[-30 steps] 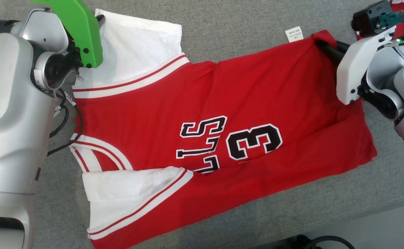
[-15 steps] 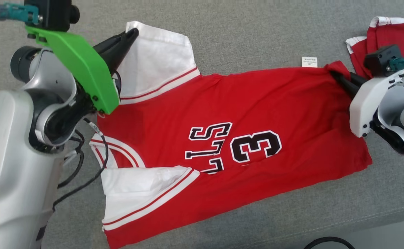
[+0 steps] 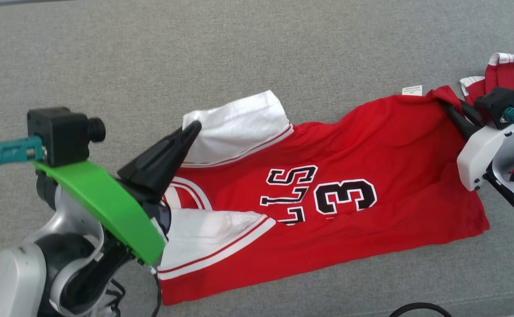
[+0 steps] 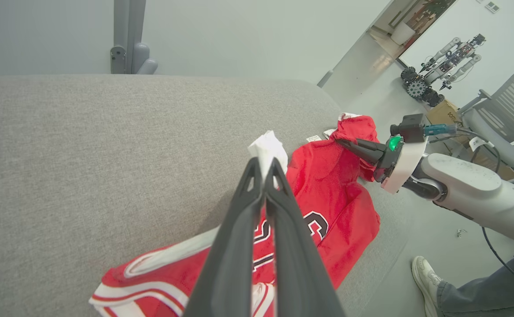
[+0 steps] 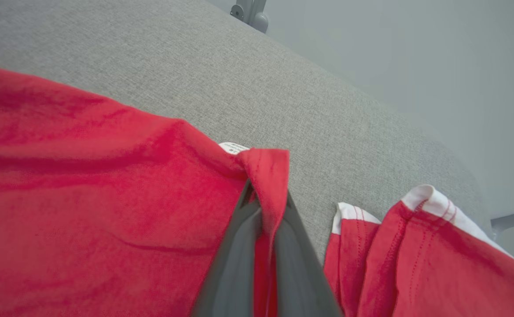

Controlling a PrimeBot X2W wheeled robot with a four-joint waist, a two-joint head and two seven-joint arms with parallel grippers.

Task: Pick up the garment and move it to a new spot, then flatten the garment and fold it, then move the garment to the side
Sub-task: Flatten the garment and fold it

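Observation:
The garment [image 3: 349, 176], a red jersey with white sleeves and black lettering, is spread across the grey cushion. My left gripper [image 3: 194, 128] is shut on the far white sleeve [image 3: 239, 127], lifting its corner; in the left wrist view the white cloth [image 4: 268, 149] sticks out between the closed fingertips [image 4: 263, 165]. My right gripper [image 3: 448, 106] is shut on the garment's far hem corner [image 5: 268, 176] beside the white label [image 3: 412, 90]. The red cloth [image 5: 107, 198] runs down between the dark fingers [image 5: 235, 259] in the right wrist view.
A second red and white garment [image 3: 510, 70] lies bunched at the right, close behind my right gripper [image 5: 415, 246]. The grey cushion [image 3: 195, 53] stretches far beyond the jersey. A person's shoe [image 4: 426, 277] stands on the floor past the cushion's edge.
My left gripper, shut on the far sleeve, has drawn it toward me, and the jersey looks shorter front to back. The head camera has tilted, so the whole picture has shifted.

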